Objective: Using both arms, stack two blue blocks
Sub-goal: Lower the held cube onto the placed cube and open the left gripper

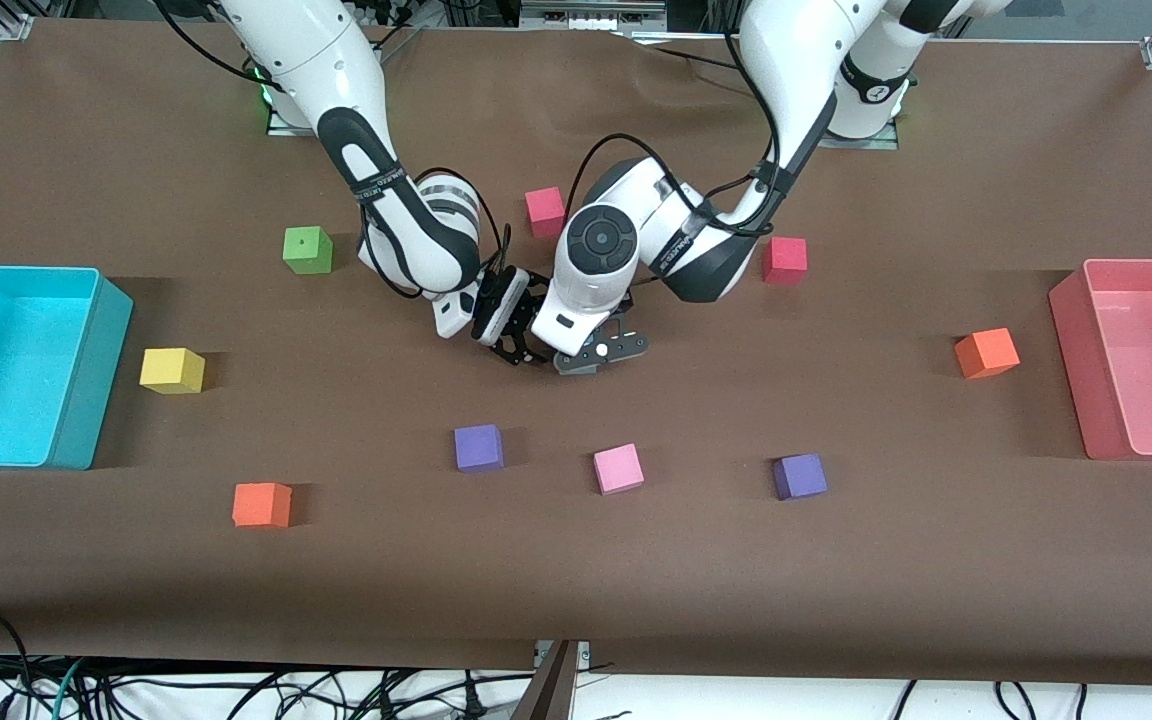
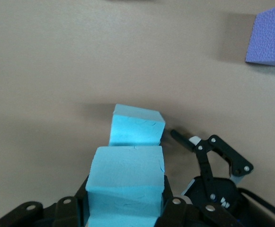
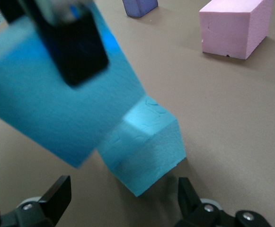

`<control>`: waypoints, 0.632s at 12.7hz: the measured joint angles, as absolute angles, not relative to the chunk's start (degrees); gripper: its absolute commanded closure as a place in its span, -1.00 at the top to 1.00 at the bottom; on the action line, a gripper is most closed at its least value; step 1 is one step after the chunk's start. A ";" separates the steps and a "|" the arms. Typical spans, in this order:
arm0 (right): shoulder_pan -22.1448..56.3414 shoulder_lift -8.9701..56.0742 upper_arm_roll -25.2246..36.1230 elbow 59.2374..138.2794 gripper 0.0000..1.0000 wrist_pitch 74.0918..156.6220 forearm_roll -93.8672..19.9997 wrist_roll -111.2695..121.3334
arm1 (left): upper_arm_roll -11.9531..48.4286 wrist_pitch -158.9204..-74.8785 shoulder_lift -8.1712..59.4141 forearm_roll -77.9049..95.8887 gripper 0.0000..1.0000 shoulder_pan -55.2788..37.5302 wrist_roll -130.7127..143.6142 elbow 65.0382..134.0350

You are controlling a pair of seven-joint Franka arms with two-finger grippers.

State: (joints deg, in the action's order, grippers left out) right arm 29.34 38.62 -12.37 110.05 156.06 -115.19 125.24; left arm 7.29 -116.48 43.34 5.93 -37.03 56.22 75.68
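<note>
Both blue blocks are hidden under the grippers in the front view. My left gripper (image 1: 601, 352) (image 2: 125, 208) is shut on one blue block (image 2: 125, 182) and holds it well above the table, over the second blue block (image 2: 137, 126), which rests on the table. In the right wrist view the held block (image 3: 47, 104) hangs above and partly over the resting block (image 3: 146, 146). My right gripper (image 1: 511, 325) (image 3: 123, 198) is open and empty, low at the table, with its fingers apart just short of the resting block. It also shows in the left wrist view (image 2: 213, 172).
Purple cubes (image 1: 478, 447) (image 1: 800, 476) and a pink cube (image 1: 619, 469) lie nearer the front camera. Red cubes (image 1: 544, 211) (image 1: 784, 260), a green (image 1: 307, 250), a yellow (image 1: 172, 370) and orange cubes (image 1: 262, 504) (image 1: 986, 353) are scattered. A cyan bin (image 1: 86, 370) and a pink bin (image 1: 1071, 370) stand at the table ends.
</note>
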 measured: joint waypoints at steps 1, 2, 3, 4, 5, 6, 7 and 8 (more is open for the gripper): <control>29.34 38.62 -12.36 110.05 1.00 156.06 -115.19 125.26 | 7.27 -117.24 43.98 5.93 -1.00 -37.10 56.34 75.63; 29.34 38.62 -12.35 110.03 1.00 156.06 -115.19 125.28 | 7.25 -117.64 44.51 5.93 -1.00 -37.23 56.52 75.52; 29.34 38.62 -12.35 110.02 1.00 156.06 -115.19 125.28 | 7.22 -117.88 44.92 5.93 -1.00 -37.43 56.83 75.43; 29.34 38.62 -12.35 110.02 1.00 156.06 -115.19 125.28 | 7.13 -117.95 45.09 5.93 -1.00 -37.64 56.96 75.42; 29.34 38.62 -12.35 110.02 1.00 156.06 -115.19 125.28 | 6.93 -117.95 45.11 5.93 -1.00 -37.81 57.01 75.40; 29.34 38.63 -12.34 110.01 1.00 156.06 -115.19 125.28 | 6.67 -117.95 45.11 5.93 -1.00 -37.87 57.01 75.33; 29.34 38.63 -12.35 110.01 1.00 156.06 -115.19 125.28 | 6.44 -117.96 45.11 5.93 -1.00 -37.87 57.01 75.25; 29.34 38.63 -12.34 110.01 1.00 156.06 -115.19 125.28 | 6.28 -117.96 45.11 5.93 -1.00 -37.86 57.01 75.18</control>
